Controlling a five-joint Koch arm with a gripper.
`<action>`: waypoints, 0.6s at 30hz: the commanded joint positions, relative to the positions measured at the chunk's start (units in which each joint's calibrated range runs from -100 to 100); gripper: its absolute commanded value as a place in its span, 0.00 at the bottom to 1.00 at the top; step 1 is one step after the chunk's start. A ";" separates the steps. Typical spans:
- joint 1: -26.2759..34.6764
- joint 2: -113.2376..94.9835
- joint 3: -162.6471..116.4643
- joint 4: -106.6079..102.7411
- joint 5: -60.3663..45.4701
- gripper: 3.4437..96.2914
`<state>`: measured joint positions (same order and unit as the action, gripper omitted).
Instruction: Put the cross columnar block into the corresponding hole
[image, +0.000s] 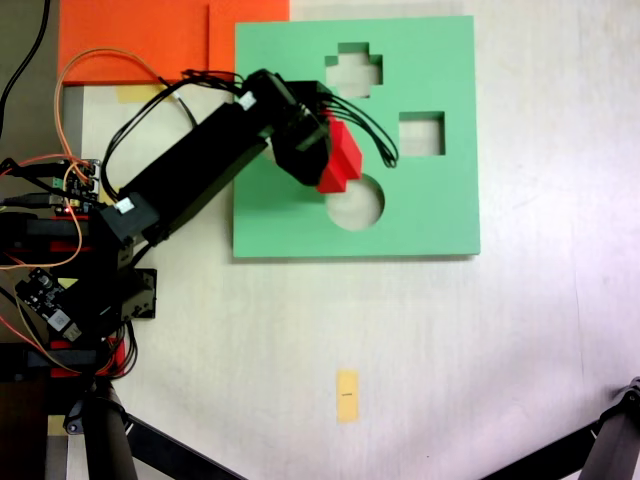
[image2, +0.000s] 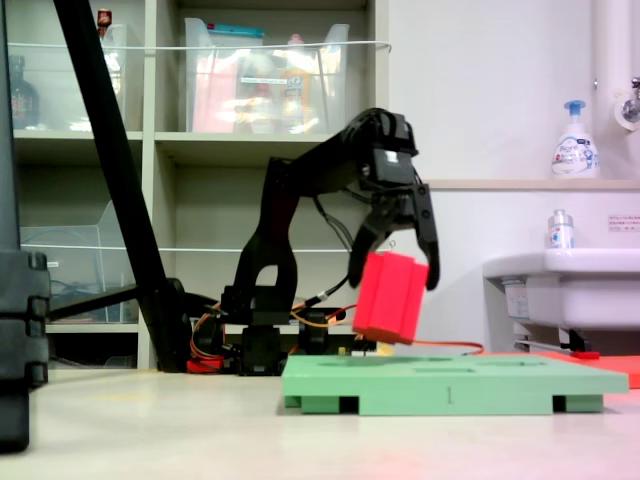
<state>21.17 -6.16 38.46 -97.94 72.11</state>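
Jaws grip the cross columnar block, tilted, seemingly clear above the green board in the second exterior view only.

My work surface is showing as a pale, off-white tabletop in both exterior views, and my own base is sitting on it at the first exterior view's left edge among loose wires. The square green foam board is lying flat on it, with an orange sheet lying just beyond the board's upper left corner in the first exterior view. A small yellow tag is lying alone on the surface, well apart from the board's lower edge.
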 joint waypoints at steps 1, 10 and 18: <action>1.56 2.52 4.01 5.84 1.86 0.34; 2.98 20.68 21.76 8.34 2.39 0.34; 4.69 25.99 23.15 17.78 2.78 0.34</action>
<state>25.32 19.56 59.63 -85.90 74.21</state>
